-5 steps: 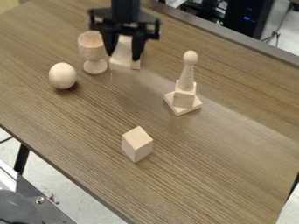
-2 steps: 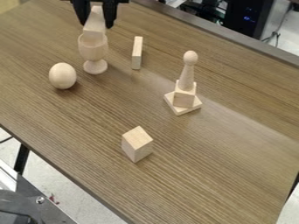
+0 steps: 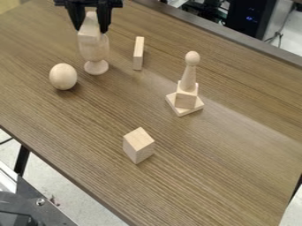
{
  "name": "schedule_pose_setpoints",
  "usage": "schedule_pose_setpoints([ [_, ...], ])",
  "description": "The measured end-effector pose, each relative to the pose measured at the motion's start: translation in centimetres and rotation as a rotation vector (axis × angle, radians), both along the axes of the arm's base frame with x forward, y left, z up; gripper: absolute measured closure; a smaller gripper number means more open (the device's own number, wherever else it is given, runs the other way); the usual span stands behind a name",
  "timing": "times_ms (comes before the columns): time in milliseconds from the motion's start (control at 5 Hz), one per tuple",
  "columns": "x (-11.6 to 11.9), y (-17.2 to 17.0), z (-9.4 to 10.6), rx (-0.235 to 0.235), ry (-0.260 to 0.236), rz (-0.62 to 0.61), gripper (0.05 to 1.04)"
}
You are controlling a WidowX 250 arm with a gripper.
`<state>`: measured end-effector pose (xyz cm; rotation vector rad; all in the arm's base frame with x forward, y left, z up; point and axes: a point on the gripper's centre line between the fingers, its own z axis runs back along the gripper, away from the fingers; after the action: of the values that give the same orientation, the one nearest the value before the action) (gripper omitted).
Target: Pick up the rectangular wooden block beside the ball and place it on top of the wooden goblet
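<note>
Wooden block (image 3: pixel 89 36): black gripper (image 3: pixel 91 32) is gripping it at goblet (image 3: pixel 95 53) mouth; likely placing, release needing steady balance.

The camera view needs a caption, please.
A black gripper holds a pale oblong wooden block at the bowl of a pale wooden goblet.

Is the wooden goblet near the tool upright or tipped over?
Upright: the goblet stands with its round foot down on the table and its cup above the foot.
</note>
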<state>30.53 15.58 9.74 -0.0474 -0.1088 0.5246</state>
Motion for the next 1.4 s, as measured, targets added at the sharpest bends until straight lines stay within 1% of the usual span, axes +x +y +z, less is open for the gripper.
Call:
schedule_pose_setpoints([
  [200, 0.2, -0.4, -0.2, 0.009, 0.004, -0.013, 0.539],
  [400, 0.2, -0.7, -1.4, 0.006, 0.017, -0.010, 0.539],
  [600, 0.4, -0.7, -1.4, 0.032, 0.012, -0.010, 0.539],
  [800, 0.6, -0.6, -1.5, 0.047, 0.008, 0.004, 0.490],
  [1000, 0.6, -0.8, -1.7, 0.061, 0.031, -0.013, 0.191],
  [1200, 0.6, -1.2, -1.2, 0.073, 0.029, -0.026, 0.077],
  [1400, 0.3, -2.1, 1.1, 0.101, -0.016, -0.044, 0.083],
])
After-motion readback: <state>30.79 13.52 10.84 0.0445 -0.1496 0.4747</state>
